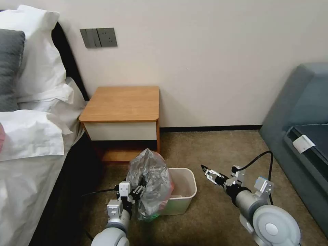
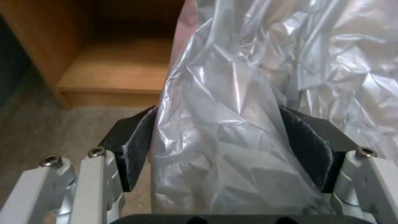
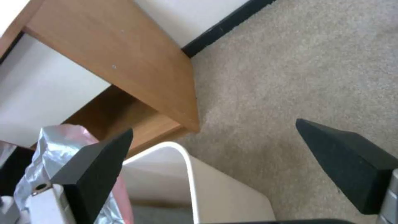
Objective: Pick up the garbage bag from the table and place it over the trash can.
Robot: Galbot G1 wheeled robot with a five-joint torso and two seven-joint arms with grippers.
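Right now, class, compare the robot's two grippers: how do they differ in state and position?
The left gripper is part open around the garbage bag, which bunches between its pads; the right gripper is open and holds nothing. The left one is at the trash can's left rim; the right hovers over carpet to its right. Both have black pads.

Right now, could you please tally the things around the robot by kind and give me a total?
Bags: 1, the grey bag, between the left gripper's open fingers at the bin's rim
Bins: 1, the cream bin
Nightstands: 1
Grippers: 2, with the right gripper open beside the bin
Pillows: 3, two white, one grey
Total: 8
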